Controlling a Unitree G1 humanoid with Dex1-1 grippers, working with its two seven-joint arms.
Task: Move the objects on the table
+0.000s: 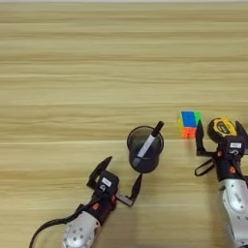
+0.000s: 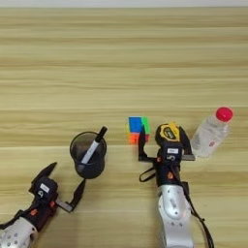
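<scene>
Wide wooden table (image 1: pixel 97 58) fills the view. Right arm reaches up from the bottom edge, right gripper (image 2: pixel 163 143) spread around the yellow-black tape measure (image 2: pixel 168 131), one finger on its left and one on its right; whether they press it, I cannot tell. Left gripper (image 1: pixel 121 177) is wide open, empty, just below the black mesh cup (image 1: pixel 145 149), which holds a black marker (image 1: pixel 149 142) leaning inside. Clear bottle (image 2: pixel 211 133), red cap, stands right of the tape. Puzzle cube (image 2: pixel 137 130) sits just left of it.
</scene>
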